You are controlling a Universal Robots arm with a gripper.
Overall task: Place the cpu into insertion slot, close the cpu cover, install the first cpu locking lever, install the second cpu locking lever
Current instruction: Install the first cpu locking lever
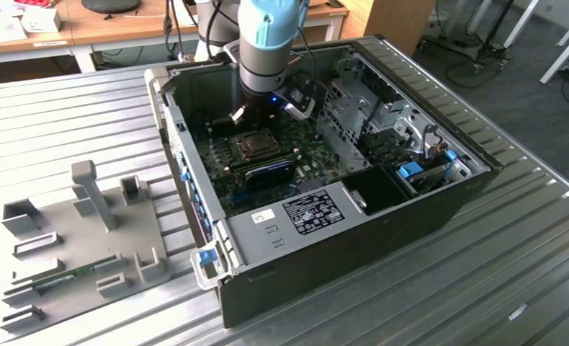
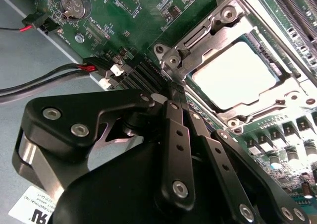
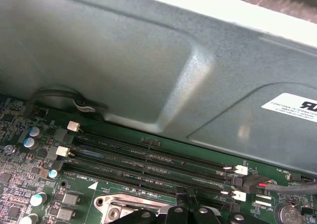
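The cpu lies in the insertion slot, its pale metal top showing through the window of the cpu cover. The silvery cover lies flat over the socket. My gripper is shut, its black fingers pressed together with the tips at the socket's corner, beside the cover's edge. Whether the tips touch a locking lever cannot be told. In the exterior view the gripper hangs inside the open computer case, just behind the socket. In the first wrist view the gripper tips sit at the socket frame.
Long black memory slots run beside the socket, with the grey case wall behind them. Black cables with a red plug lie near the fingers. A drive cage fills the case's right. A grey fixture plate lies on the table at the exterior view's left.
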